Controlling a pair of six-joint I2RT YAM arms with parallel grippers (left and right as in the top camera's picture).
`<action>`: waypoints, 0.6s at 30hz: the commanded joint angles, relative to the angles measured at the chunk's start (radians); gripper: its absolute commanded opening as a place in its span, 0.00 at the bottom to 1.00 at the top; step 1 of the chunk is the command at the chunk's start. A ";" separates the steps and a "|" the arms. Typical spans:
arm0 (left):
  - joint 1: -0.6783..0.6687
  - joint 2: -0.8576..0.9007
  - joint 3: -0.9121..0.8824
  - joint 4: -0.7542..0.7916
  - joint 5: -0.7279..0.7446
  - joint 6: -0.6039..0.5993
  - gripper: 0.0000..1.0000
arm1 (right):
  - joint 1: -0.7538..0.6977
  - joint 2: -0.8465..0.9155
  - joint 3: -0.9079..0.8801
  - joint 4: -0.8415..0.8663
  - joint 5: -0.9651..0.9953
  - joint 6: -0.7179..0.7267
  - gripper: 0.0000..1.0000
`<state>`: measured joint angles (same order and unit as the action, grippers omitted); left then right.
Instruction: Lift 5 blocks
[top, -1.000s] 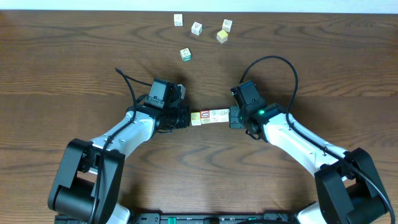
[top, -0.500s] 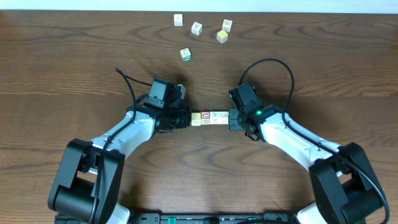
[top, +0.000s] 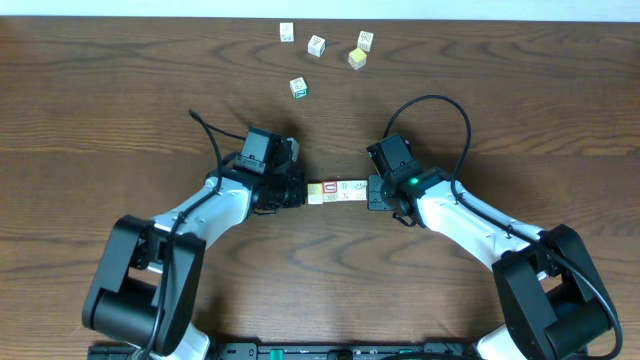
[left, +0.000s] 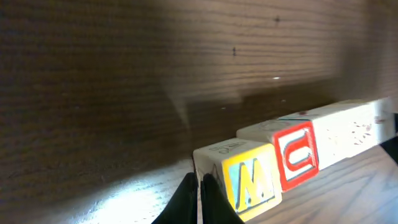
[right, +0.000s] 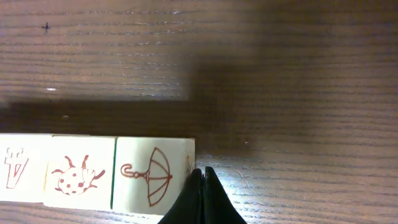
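Blocks form one row mid-tabletop. I read "M" on the yellow end block and "C" on the red-bordered block. The opposite end shows the umbrella block. Left gripper and right gripper are each pressed together, tips against the row's ends.

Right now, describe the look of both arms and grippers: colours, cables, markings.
The left arm and right arm have white shells, black joints and bulky black bases. The left gripper and right gripper are black with thin tapered fingers. A black cable loops above the right arm, which shows a green light.
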<state>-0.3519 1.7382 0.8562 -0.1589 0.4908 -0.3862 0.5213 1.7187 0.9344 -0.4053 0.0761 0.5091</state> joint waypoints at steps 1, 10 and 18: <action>-0.093 0.001 0.031 0.042 0.278 -0.005 0.07 | 0.102 0.002 0.026 0.050 -0.343 0.010 0.01; -0.093 0.002 0.030 0.045 0.274 -0.003 0.07 | 0.102 0.002 0.026 0.050 -0.342 0.010 0.01; -0.093 0.002 0.030 0.044 0.259 0.000 0.07 | 0.103 0.002 0.022 0.050 -0.342 0.010 0.01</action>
<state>-0.3519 1.7435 0.8562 -0.1539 0.4896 -0.3862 0.5213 1.7187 0.9344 -0.4034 0.0757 0.5087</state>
